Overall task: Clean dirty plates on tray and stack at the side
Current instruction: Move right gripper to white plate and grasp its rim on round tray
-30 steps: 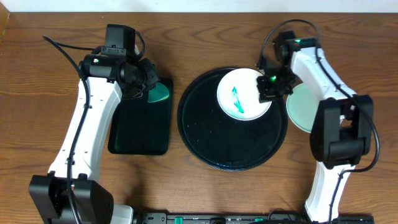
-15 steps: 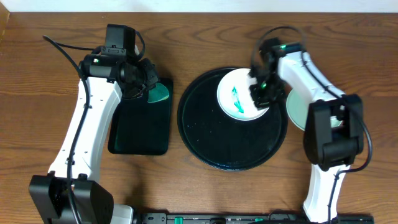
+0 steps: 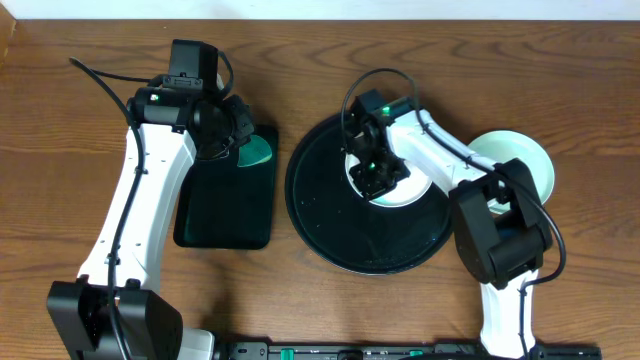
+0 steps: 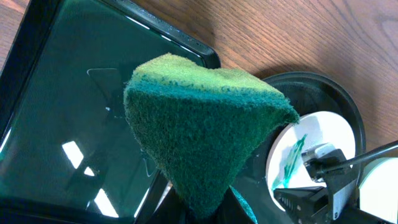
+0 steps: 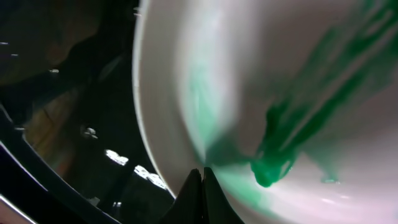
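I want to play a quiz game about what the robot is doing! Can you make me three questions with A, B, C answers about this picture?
1. Where is the white plate?
A. in a sink
B. on the round black tray
C. in a basket

2. What colour is the streak on that plate?
A. green
B. red
C. purple

3. What is the left hand doing?
A. open and empty
B. holding a cup
C. holding the sponge

Answers:
1. B, because the left wrist view shows the plate lying inside the tray's raised rim.
2. A, because the smear on the plate's white face is bright green.
3. C, because the sponge sticks up from between that hand's fingers.
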Controlling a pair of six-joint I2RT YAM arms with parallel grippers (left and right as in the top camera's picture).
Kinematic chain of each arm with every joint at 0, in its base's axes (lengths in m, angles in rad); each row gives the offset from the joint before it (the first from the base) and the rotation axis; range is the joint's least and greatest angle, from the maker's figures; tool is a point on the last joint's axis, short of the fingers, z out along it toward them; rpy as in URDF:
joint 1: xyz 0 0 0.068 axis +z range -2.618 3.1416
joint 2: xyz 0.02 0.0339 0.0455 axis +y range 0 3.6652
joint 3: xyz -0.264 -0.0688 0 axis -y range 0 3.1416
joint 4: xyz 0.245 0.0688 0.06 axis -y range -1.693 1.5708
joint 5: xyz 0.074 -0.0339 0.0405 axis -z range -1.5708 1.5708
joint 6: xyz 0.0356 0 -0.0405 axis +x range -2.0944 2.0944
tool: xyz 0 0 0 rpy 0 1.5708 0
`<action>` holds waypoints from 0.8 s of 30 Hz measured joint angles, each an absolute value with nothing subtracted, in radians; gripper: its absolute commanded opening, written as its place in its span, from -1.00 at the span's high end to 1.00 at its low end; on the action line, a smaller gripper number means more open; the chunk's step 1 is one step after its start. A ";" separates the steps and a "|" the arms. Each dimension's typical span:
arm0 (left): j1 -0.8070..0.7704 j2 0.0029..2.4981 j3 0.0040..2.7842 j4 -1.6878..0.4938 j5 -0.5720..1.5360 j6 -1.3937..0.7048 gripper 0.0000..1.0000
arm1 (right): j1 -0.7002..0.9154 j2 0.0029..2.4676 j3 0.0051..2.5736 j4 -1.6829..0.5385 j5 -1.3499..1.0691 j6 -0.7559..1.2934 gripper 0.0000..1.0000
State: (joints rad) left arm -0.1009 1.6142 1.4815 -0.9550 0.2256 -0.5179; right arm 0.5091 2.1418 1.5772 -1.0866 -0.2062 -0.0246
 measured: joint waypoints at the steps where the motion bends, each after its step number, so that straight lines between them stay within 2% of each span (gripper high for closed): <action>1: -0.101 1.614 1.481 -0.955 0.226 -0.518 0.86 | 0.513 2.142 1.579 -1.087 -0.208 -0.023 0.98; 11: -0.101 1.614 1.481 -0.955 0.226 -0.518 0.86 | 0.516 2.142 1.628 -1.053 -0.314 -0.010 0.94; 13: -0.101 1.614 1.481 -0.955 0.226 -0.518 0.85 | 0.516 2.142 1.634 -1.052 -0.327 -0.009 0.87; 15: -0.101 1.614 1.481 -0.955 0.226 -0.518 0.86 | 0.515 2.142 1.640 -1.056 -0.334 -0.002 0.64; 22: -0.109 1.614 1.481 -0.963 0.226 -0.515 0.86 | 0.472 2.140 1.730 -1.187 -0.289 -0.003 0.54; 24: -0.123 1.614 1.481 -0.963 0.226 -0.515 0.85 | 0.434 2.132 1.774 -1.236 -0.239 0.006 0.37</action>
State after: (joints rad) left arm -0.1230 1.6142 1.4811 -0.9627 0.2256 -0.5148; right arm 0.4339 2.1319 1.7737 -1.2362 -0.2390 0.0055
